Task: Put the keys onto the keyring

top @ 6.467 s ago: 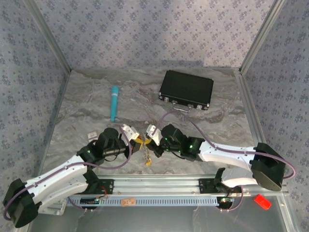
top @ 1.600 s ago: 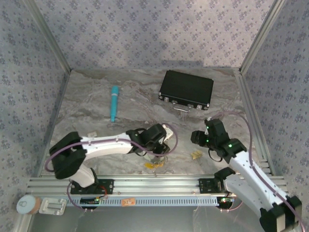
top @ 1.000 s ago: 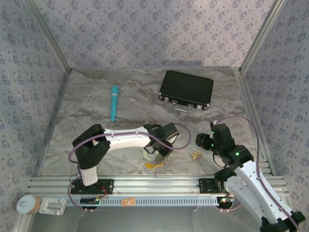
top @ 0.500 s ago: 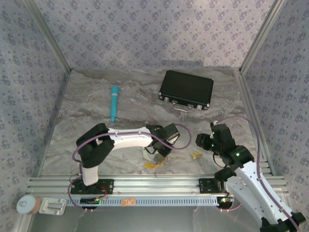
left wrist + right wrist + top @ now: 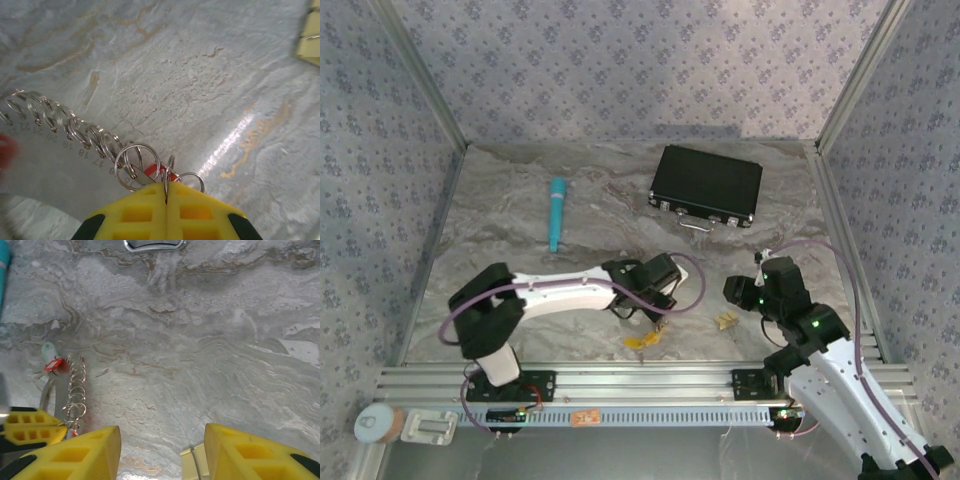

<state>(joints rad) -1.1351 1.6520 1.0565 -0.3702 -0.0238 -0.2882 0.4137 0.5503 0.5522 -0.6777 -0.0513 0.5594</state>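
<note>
Toward the near edge of the worktop (image 5: 490, 235), about midway along it, the keyring (image 5: 76, 390) lies flat: a row of small silvery split rings strung along a pale strip printed with numbers. In the right wrist view its long axis runs from the left gripper (image 5: 166, 192) straight away toward the far edge. The end away from the gripper carries a red tag (image 5: 52, 365), with a pale tag (image 5: 48, 347) just beyond it.

The left gripper's yellow fingers are pressed fully together, pinching one ring at the near end of the row. That ring stands edge-on between the fingertips, and its neighbours fan out beside it.

The right gripper (image 5: 162, 447) hangs over the worktop nearer the right edge, its fingers partly open with nothing between them and touching nothing.

A yellow-tagged key (image 5: 640, 341) lies loose just nearer the near edge than the left gripper. A second yellow-tagged key (image 5: 725, 320) lies between the two grippers, close below the right one. Whether either key touches the keyring cannot be told.
</note>
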